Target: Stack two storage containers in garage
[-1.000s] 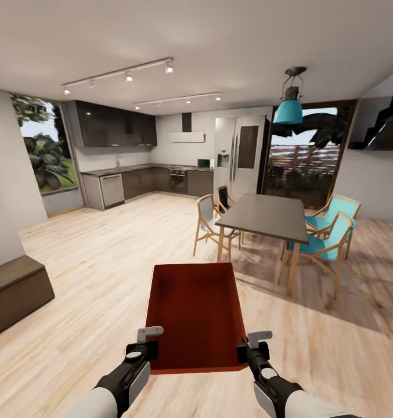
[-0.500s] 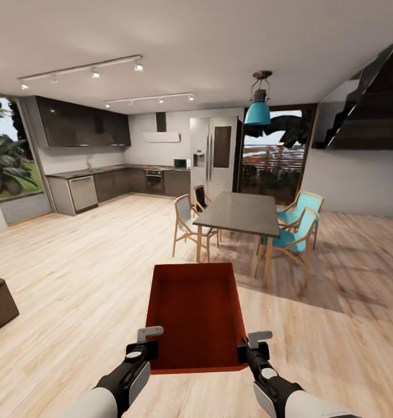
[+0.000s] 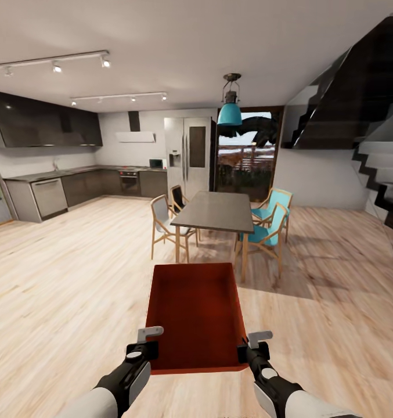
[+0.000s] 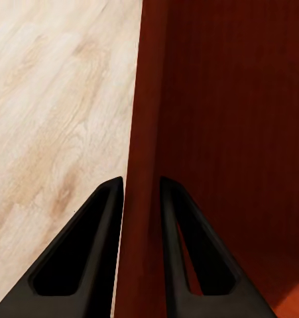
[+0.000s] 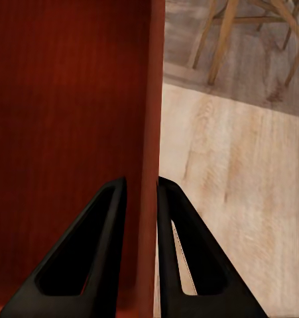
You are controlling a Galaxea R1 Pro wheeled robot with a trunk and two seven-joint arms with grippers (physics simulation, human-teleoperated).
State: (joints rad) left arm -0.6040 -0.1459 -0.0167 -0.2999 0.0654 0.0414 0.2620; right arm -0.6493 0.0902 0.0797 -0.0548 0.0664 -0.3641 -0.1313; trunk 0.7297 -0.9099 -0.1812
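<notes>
Both grippers, left gripper (image 3: 145, 342) and right gripper (image 3: 255, 343), pinch opposite walls of one storage container (image 3: 196, 313), held just short of the dining table (image 3: 211, 210); contact looks firm.

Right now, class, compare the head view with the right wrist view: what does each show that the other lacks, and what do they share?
Head view alone: the kitchen cabinets, fridge, teal pendant lamp, dark staircase, dining table, left gripper and the container's whole outline.

Right wrist view alone: a close look at the right gripper with one finger on each side of the container's side wall.

Shared: the orange-red storage container, pale wood-plank floor and wooden chair legs.
</notes>
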